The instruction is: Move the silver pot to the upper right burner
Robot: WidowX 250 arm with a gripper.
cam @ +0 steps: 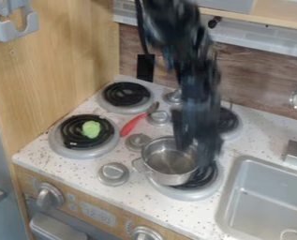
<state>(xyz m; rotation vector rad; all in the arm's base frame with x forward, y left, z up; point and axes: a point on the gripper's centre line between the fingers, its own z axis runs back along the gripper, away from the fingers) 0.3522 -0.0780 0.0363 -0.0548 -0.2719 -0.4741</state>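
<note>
Currently, the silver pot (166, 164) is sitting over the left and far part of the near right burner (207, 186), its open mouth facing up. Its wire handle (137, 165) is pointing left, so the pot's long axis, taken through that handle, is running roughly left to right, while the round body is showing no longer side. The black gripper (196, 149) is hanging down over the pot's right side, blurred, and whether it is open, closed or clamped on the rim cannot be told. Behind it, the far right burner (235, 128) is lying partly hidden. A lumpy green object (91, 129) is resting on the near left burner (66, 147), and the far left burner (105, 106) is lying beyond it. Between the left burners and the knobs, a red-handled utensil (133, 125) is lying slantwise, its handle pointing near and left. The sink (224, 206) is occupying the near right.
</note>
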